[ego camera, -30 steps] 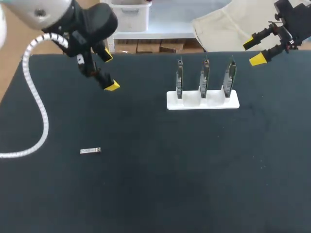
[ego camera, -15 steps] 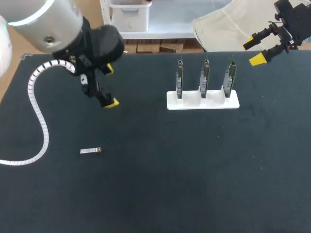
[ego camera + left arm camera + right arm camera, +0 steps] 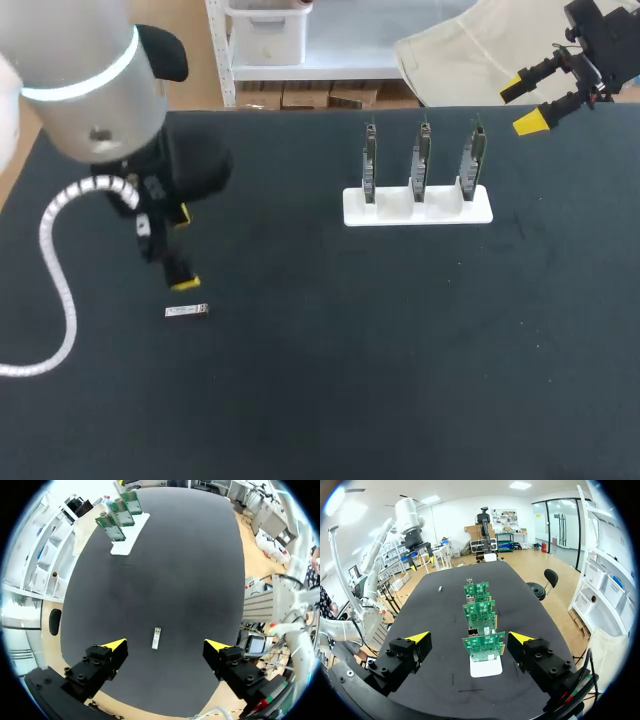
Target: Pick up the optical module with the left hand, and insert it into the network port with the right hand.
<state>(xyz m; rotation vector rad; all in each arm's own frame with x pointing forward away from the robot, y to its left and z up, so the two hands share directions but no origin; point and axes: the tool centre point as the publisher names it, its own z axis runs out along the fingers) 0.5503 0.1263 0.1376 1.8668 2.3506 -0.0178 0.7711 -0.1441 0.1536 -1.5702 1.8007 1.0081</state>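
Observation:
The optical module [image 3: 186, 311], a small silver bar, lies flat on the black table at the front left. My left gripper [image 3: 183, 250] hangs open just behind and above it. In the left wrist view the module [image 3: 157, 638] shows on the table between the spread yellow tips of that gripper [image 3: 165, 645], untouched. Three upright green circuit boards [image 3: 423, 158] stand in a white holder [image 3: 418, 210] at the back right. My right gripper [image 3: 521, 105] is open near the table's back right corner, empty. From its wrist view the boards [image 3: 481, 625] stand in a row ahead of the right gripper [image 3: 469, 638].
The left arm's white spiral cable [image 3: 50, 250] loops over the table's left side. The table [image 3: 400, 350] is a plain black surface. In the right wrist view the module [image 3: 440, 588] is a small speck far beyond the boards.
My left arm has swung from the back left toward the front and come down over the module. The right arm and the module have not moved.

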